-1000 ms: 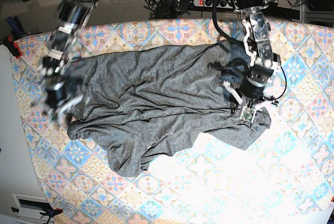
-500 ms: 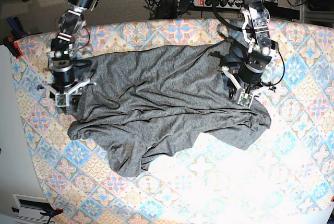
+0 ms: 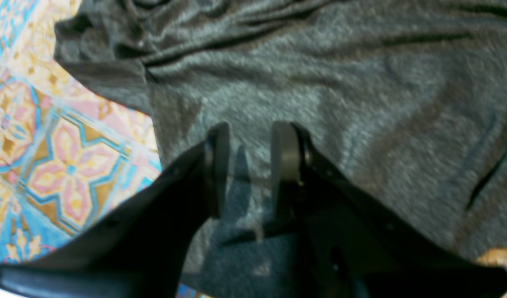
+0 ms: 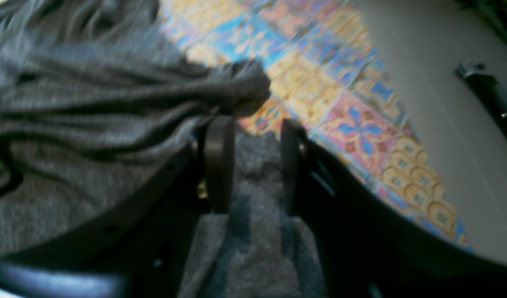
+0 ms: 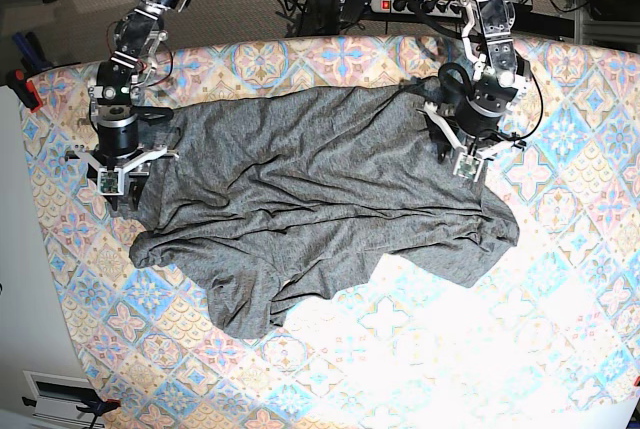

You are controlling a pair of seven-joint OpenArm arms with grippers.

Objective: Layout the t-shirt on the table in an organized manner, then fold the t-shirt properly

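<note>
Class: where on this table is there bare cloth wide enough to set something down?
Widest bare patch: the table in front of the t-shirt, to its near edge. A narrower strip lies past the left gripper. Crowded: the shirt's span between left and right gripper.

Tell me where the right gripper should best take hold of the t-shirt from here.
Probably the bunched corner of the t-shirt just beyond the right gripper, whose jaws stand apart. That lump rises off the table at the shirt's edge, so coming straight down and closing across it should catch fabric.

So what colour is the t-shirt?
Plain heathered dark grey t-shirt, clearest in the base view.
</note>
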